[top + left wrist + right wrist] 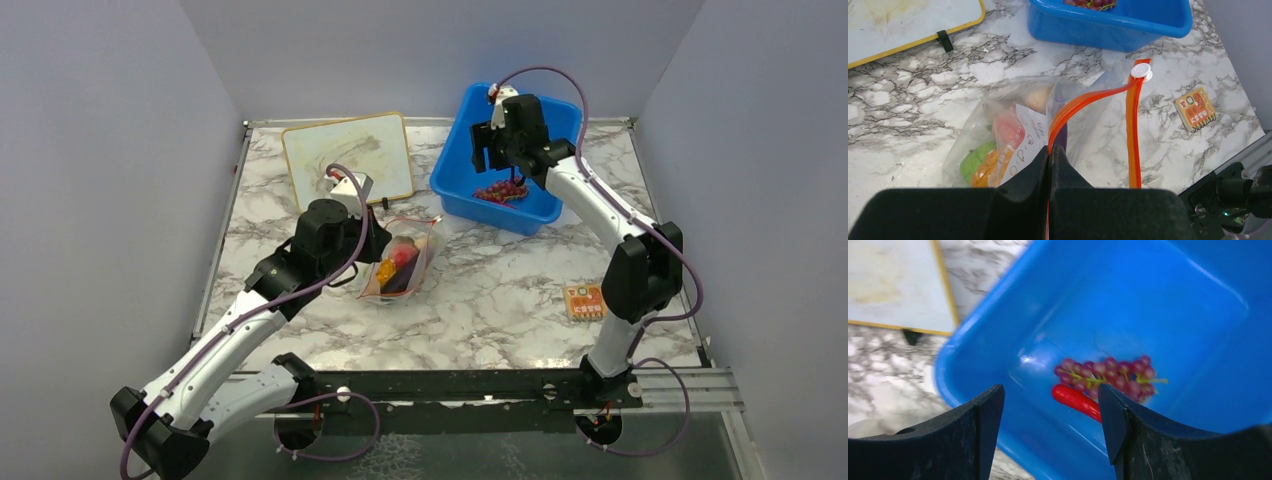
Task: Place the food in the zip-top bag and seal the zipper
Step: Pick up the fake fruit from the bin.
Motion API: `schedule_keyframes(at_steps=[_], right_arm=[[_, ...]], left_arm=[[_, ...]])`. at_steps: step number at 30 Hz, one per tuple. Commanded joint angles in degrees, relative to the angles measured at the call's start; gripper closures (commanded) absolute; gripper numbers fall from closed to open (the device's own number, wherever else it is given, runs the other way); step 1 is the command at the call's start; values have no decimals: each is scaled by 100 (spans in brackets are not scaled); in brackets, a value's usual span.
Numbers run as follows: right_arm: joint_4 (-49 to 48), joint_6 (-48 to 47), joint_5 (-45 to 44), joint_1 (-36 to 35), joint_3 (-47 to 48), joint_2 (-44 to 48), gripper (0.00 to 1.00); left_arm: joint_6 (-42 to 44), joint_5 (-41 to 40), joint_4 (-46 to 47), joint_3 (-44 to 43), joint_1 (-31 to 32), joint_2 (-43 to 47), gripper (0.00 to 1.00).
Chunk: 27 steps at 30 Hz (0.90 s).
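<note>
Orange-red zipper (1088, 95) sits pinched between the closed fingers of the left gripper (1049, 152); only the left wrist view shows this. The zip-top bag (973, 135) lies on the table (500, 300), mouth apart. The right wrist view shows inside the blue bin (1148, 300): 1 grape bunch (1108, 372) touching 1 red chili (1075, 399), below the right gripper (1049, 395), which is spread and empty.

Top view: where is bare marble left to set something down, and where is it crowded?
Bare marble lies front centre, bordered by the zip-top bag, the blue bin behind and the orange card. Crowded at the back: whiteboard, bag and bin sit close together.
</note>
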<state>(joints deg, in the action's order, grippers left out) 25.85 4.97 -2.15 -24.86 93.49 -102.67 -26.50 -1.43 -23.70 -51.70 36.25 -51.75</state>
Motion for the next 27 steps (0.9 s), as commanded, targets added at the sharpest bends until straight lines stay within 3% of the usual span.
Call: schedule_keyframes(at_steps=[1, 8, 13, 19, 27], right_arm=[[754, 762, -948, 325, 15, -301, 31], [1477, 2070, -1563, 578, 426, -945, 31], [1724, 3209, -1346, 579, 864, -1324, 26], [3097, 5029, -1825, 583, 1654, -2013, 24], [3456, 5843, -1846, 579, 2073, -2482, 17]], left_arm=[[-76, -308, -231, -185, 16, -36, 100], [-250, -78, -345, -158, 18, -26, 100], [-274, -105, -383, -168, 19, -129, 100], [-223, -209, -493, -413, 19, -304, 100], [-51, -324, -727, -638, 15, -455, 100]])
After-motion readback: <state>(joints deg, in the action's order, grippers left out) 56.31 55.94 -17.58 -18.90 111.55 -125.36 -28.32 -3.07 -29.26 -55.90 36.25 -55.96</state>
